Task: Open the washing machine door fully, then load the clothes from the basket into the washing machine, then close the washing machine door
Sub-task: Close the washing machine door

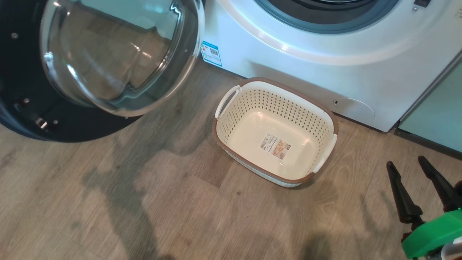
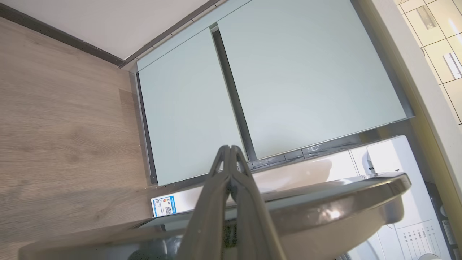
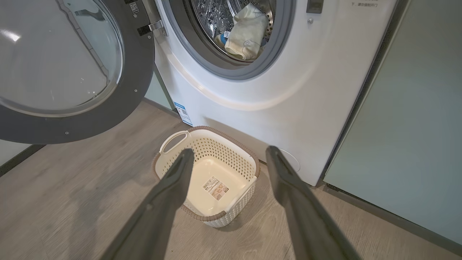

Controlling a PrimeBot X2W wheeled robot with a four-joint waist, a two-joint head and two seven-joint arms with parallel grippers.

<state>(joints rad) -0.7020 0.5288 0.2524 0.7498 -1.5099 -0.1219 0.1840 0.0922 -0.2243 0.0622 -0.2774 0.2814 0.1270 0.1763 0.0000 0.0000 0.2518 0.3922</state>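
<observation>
The washing machine door (image 1: 108,61) stands swung open at the left, its glass bowl bulging out of the black ring. The white washing machine (image 1: 325,57) fills the back, and pale yellow clothes (image 3: 245,34) lie in its steel drum. On the floor before it sits the cream basket (image 1: 276,131), holding nothing but its label sticker. My right gripper (image 1: 406,164) is open at the lower right, right of the basket. In the left wrist view my left gripper (image 2: 230,148) is shut with nothing in it, just above the door's edge (image 2: 325,209).
Pale green cabinet doors (image 1: 436,115) flank the machine on the right, and more of them (image 2: 252,90) stand on its other side. The wooden floor (image 1: 144,202) stretches in front. A blue-edged QR sticker (image 1: 211,53) marks the machine's lower left corner.
</observation>
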